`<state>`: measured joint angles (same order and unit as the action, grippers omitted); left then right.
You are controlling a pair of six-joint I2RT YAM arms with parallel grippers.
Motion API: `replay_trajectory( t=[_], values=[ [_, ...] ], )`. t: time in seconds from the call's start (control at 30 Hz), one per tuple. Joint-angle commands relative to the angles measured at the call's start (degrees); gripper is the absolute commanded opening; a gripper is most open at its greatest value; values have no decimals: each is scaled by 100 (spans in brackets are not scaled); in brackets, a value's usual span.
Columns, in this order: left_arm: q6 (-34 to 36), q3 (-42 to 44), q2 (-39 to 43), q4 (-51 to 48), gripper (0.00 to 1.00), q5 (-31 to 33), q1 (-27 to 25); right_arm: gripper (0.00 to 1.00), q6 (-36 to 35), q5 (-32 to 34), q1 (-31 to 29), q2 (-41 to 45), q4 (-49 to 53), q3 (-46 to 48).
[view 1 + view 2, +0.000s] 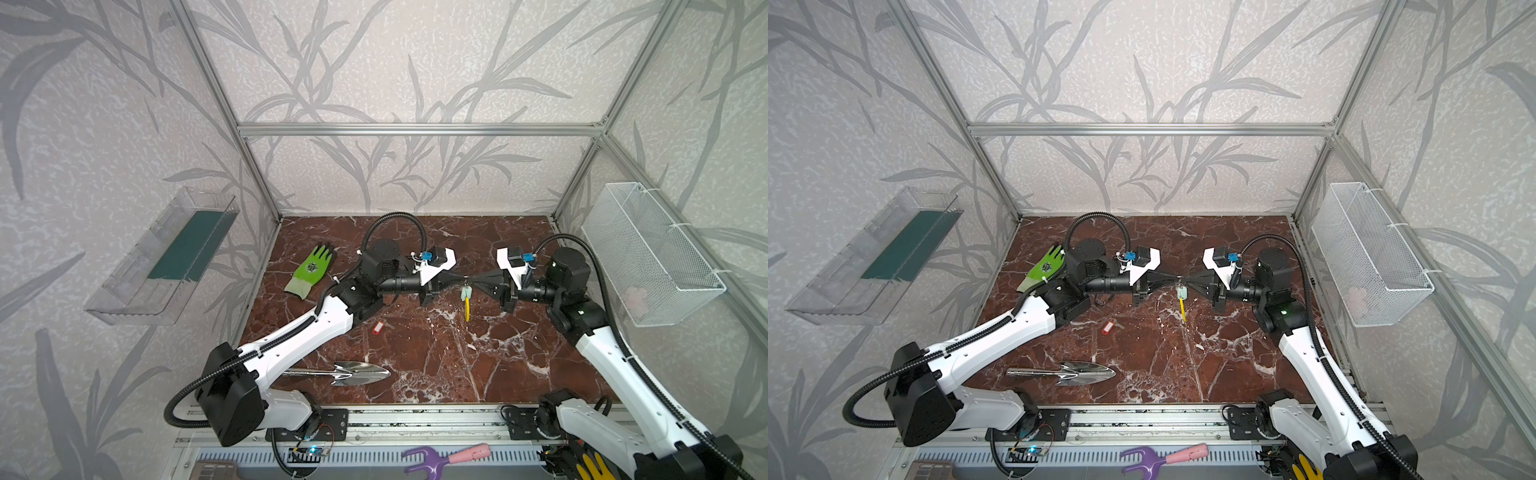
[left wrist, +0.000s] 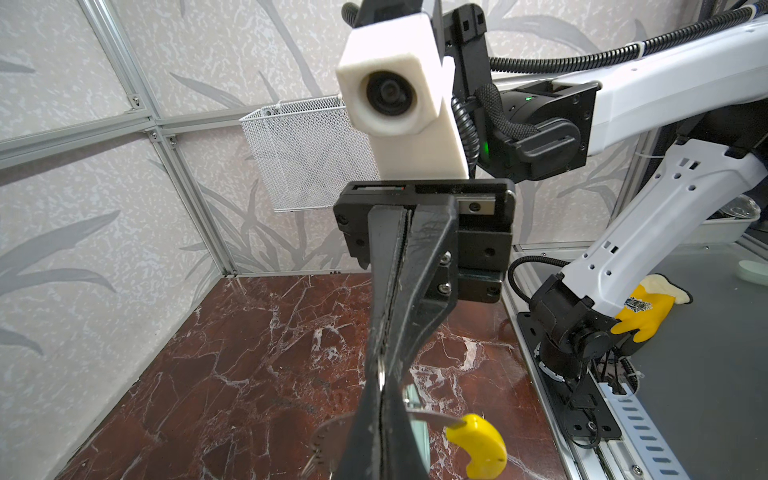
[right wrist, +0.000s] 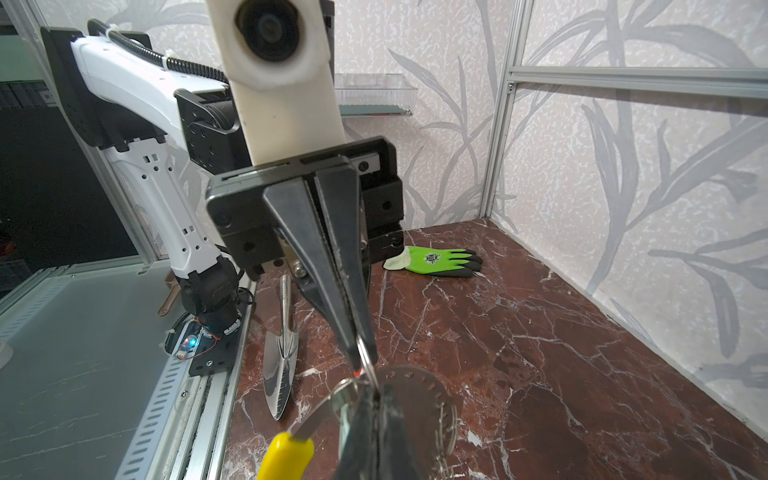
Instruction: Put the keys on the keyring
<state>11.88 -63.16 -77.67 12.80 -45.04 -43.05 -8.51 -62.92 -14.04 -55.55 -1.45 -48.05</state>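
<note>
One keyring (image 1: 467, 309) hangs in the air, edge-on in both top views, its single yellow segment showing low. Of the two keys, the mint-tagged key (image 1: 464, 292) dangles against the keyring just under its top. The red-tagged key (image 1: 377, 327) lies flat on the table (image 1: 498, 365), toward the left arm's side of the keyring and nearer the front rail (image 1: 415, 415). Two grippers meet tip to tip at the keyring's top, and the left gripper (image 1: 460, 279) and right gripper (image 1: 471, 279) are both clenched there, so the keyring hangs from them (whether each tip bites the hoop or the key's small split ring is hidden). One steel trowel (image 1: 345, 372) lies well in front of the keyring, close to the front rail. One green glove (image 1: 311, 272) lies beyond the left arm from the keyring, near the table's side edge. Bare marble lies open beneath the keyring, behind it to the back wall, and on its right-arm side to the table edge. One wire basket (image 1: 648, 253) hangs on the wall past the right arm, and one clear bin (image 1: 162, 257) on the wall opposite. Past the front rail lie one purple fork (image 1: 444, 457) and one yellow glove (image 2: 648, 307)
</note>
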Motion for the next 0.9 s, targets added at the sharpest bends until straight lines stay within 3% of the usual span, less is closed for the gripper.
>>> replay_trajectory(
  t=[0.0,0.13,0.23,0.33,0.63,0.87],
  values=[
    [57,-219,-52,32,0,-29,13,0,42,-168,-90,147,-188,-100],
    [245,-223,-41,-149,2,134,16,0,45,-127,-90,167,-89,-79],
    [689,-388,-13,-730,20,408,16,0,-248,47,-90,160,495,-192],
    [1337,-738,53,-1577,29,790,13,0,-708,283,-90,92,1425,-450],
    [2667,-1789,-120,-3601,31,1491,-185,0,-1439,1095,-233,-255,3245,-1179],
    [3229,-2231,-417,-4240,31,2143,-556,0,-1550,1860,-557,-598,4098,-1775]
  ],
)
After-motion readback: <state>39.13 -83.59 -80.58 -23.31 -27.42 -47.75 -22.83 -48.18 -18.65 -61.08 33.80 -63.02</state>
